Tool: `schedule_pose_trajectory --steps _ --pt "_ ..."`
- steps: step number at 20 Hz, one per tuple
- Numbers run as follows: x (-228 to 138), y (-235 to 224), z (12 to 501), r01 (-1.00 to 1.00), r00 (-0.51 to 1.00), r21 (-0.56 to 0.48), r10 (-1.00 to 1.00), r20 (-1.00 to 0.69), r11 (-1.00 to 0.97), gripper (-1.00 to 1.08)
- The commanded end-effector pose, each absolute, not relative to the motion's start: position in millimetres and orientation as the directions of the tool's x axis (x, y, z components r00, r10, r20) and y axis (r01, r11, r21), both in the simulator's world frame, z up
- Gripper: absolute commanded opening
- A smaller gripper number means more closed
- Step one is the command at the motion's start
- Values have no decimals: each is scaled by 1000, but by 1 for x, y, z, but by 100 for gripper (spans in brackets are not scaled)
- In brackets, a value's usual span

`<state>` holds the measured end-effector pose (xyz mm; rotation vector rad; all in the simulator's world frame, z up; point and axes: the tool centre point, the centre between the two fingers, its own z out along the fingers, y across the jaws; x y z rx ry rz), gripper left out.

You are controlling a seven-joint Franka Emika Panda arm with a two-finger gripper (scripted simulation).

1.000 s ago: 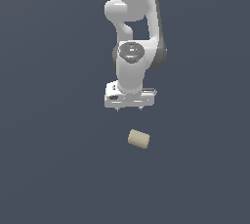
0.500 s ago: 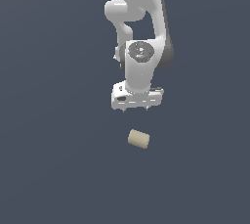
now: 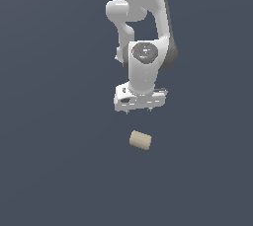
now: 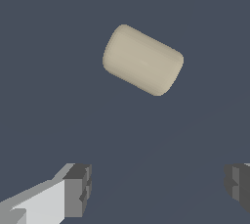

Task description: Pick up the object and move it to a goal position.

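The claw (image 3: pixel 139 110) hangs with its fingers (image 4: pixel 78 189) spread wide and nothing between them. The cream cylinder (image 3: pixel 140 140) lies on its side on the dark worktop (image 3: pixel 54 170), below the claw, apart from it, its long axis slanted against the line between the fingers.

Bare simulated scene, no real room: flat, featureless dark blue-grey ground (image 3: pixel 49 170), untextured, clean rendered shading throughout.

Gripper (image 3: pixel 139 112): pointing down, hanging above the object, touching nothing.
Object (image 3: pixel 140 140): lying on its side, just below the gripper.
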<state>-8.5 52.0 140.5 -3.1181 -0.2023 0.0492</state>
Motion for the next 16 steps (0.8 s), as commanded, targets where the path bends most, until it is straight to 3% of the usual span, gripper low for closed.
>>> schedule_pose_trajectory --steps 1,16 --pt "-7 52 140 148 988 -18 148 -30 -989 100" --pt "20 58 127 438 899 -14 438 -23 -899 100"
